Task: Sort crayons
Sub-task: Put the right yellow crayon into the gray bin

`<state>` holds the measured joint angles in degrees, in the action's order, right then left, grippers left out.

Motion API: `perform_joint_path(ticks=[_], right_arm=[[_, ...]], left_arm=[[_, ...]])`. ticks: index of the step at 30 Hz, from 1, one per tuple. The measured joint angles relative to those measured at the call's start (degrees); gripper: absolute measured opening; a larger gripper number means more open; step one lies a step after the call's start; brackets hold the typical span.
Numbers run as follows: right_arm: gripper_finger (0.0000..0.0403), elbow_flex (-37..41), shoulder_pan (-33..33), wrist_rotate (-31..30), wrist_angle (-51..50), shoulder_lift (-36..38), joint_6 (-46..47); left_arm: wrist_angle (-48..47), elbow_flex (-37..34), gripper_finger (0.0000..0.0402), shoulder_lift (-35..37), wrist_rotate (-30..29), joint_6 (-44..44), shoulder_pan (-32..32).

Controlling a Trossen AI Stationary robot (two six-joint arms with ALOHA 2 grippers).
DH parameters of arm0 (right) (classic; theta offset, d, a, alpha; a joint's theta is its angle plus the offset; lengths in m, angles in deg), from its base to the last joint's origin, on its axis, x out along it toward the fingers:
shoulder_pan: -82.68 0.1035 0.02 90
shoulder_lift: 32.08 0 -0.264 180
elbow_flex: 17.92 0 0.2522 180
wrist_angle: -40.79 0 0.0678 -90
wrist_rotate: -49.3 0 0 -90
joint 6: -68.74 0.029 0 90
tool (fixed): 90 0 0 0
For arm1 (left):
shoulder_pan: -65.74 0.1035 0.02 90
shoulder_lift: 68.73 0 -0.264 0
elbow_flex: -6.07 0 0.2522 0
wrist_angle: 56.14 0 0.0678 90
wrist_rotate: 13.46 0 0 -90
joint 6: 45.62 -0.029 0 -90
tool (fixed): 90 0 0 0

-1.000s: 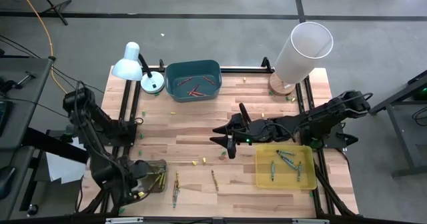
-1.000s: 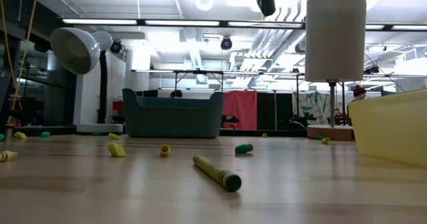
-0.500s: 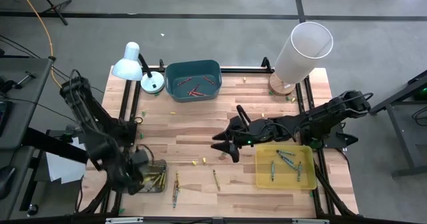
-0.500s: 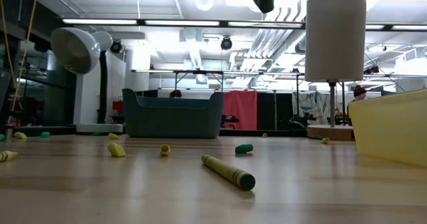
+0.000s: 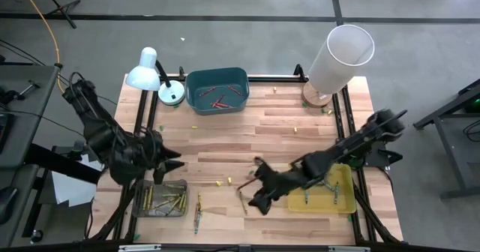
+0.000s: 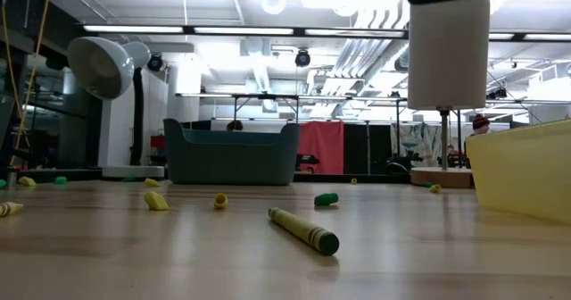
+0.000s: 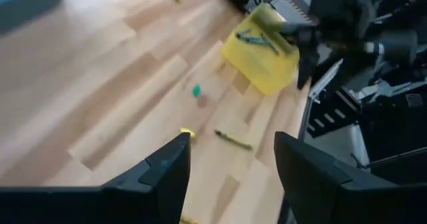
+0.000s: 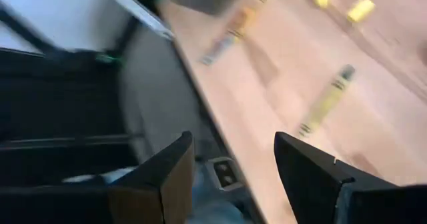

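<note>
1. The right pincer (image 5: 255, 190) hangs well above the front middle of the worktop (image 5: 285, 132), its jaws spread wide and holding nothing.
2. A lone green crayon (image 5: 241, 201) lies on the bare wood just beside that pincer, slightly toward the left arm's side and the front edge. Its long axis runs roughly front to back, a little slanted.
3. The right wrist view shows this crayon (image 8: 326, 100) ahead of the fingers (image 8: 153, 177), lying diagonally across their gap, so the wrist would probably need turning to bring the jaws across its width.
4. The right arm is clearly nearer. The left pincer (image 5: 166, 162) sits well apart, above the grey tray (image 5: 139, 204) at the front left, jaws wide and empty.
5. Other crayons rest in trays: yellowish ones in the grey tray, red ones in the teal bin (image 5: 217, 91) at the back, green ones in the yellow tray (image 5: 349, 199) at the front right.
6. Other loose crayons lie near the front edge, just beside the grey tray.
7. Small crumbs dot the wood, including a yellow bit (image 5: 218, 182) near the target, yet nothing stands between pincer and crayon.
8. The lamp (image 5: 145, 73) and the white tube (image 5: 341, 55) stand at the back, clear of the move.
9. The yellow tray, the likely destination for green, is close behind the right arm.
</note>
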<state>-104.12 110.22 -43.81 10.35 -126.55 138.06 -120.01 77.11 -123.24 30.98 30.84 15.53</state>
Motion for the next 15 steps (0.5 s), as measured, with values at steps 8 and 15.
perform_joint_path(ticks=[8,15], right_arm=[[0.0200,-29.69,-2.55,-2.59,-38.90,-23.37,7.11],[0.0200,-46.57,-3.66,1.99,-42.86,-39.46,9.24]], left_arm=[[-0.12,-0.02,0.0200,4.40,-0.48,-5.03,5.51],[-0.19,-0.02,0.0200,5.87,1.18,-9.21,7.51]])
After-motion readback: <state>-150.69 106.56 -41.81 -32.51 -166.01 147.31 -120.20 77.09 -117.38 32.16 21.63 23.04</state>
